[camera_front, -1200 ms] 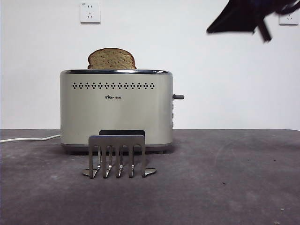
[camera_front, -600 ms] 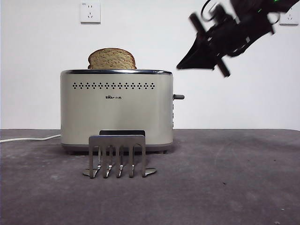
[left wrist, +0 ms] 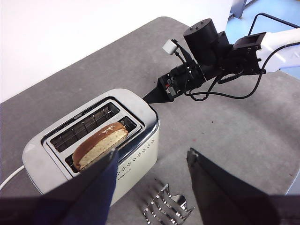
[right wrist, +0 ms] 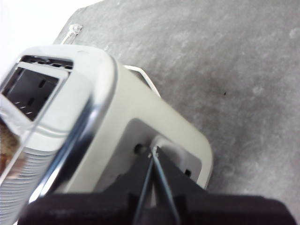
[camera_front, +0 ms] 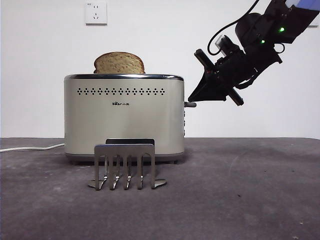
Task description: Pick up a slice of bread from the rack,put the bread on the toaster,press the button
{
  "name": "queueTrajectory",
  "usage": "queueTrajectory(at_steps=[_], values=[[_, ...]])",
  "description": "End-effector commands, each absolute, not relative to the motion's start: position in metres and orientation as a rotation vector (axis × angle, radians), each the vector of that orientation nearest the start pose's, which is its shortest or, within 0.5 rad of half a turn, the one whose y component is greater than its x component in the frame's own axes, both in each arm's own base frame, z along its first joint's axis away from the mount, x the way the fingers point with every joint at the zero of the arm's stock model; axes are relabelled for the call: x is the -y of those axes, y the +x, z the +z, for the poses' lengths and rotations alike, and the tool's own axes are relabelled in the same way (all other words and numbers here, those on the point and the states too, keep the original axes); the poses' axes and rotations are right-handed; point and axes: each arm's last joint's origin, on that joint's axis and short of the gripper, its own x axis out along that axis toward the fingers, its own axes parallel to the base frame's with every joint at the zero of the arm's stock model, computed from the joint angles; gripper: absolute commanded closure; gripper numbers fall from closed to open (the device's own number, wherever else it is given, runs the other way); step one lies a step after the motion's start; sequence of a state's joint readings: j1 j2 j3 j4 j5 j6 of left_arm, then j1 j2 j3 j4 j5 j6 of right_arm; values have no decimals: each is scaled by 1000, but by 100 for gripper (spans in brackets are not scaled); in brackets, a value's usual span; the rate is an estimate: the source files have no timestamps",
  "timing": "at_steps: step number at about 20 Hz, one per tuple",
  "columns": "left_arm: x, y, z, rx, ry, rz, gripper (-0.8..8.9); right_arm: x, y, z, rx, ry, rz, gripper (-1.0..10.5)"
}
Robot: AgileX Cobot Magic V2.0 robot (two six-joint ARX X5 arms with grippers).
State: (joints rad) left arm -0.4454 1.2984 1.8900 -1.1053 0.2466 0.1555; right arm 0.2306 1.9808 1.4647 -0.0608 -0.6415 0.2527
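The slice of bread (camera_front: 119, 63) stands in a slot of the cream toaster (camera_front: 124, 120), its domed top sticking out; it also shows in the left wrist view (left wrist: 99, 145). The grey rack (camera_front: 125, 165) stands empty in front of the toaster. My right gripper (camera_front: 192, 98) is shut, its tip right at the dark button (camera_front: 191, 104) on the toaster's side; in the right wrist view the shut tips (right wrist: 153, 150) cover the button at the lever slot. My left gripper (left wrist: 152, 154) is open and empty, high above the toaster (left wrist: 140, 126).
A white cord (camera_front: 30, 148) runs from the toaster off the left edge of the front view. A wall socket (camera_front: 96, 12) sits on the white wall behind. The dark grey table (camera_front: 240, 190) stretches to the right of the toaster.
My right gripper has come down and leftwards from the top right corner to the button on the toaster's side. The bread, toaster and rack have not moved.
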Motion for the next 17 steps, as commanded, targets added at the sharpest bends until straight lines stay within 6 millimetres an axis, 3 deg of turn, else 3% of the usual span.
queueTrajectory(at_steps=[1,8,17], values=[[94,179,497,-468,191,-716,562,-120,433,206,-729,336,755,959],[94,179,497,-468,192,-716,562,-121,434,172,-852,283,721,959],[94,179,497,-469,193,-713,562,-120,432,167,-882,252,706,959]])
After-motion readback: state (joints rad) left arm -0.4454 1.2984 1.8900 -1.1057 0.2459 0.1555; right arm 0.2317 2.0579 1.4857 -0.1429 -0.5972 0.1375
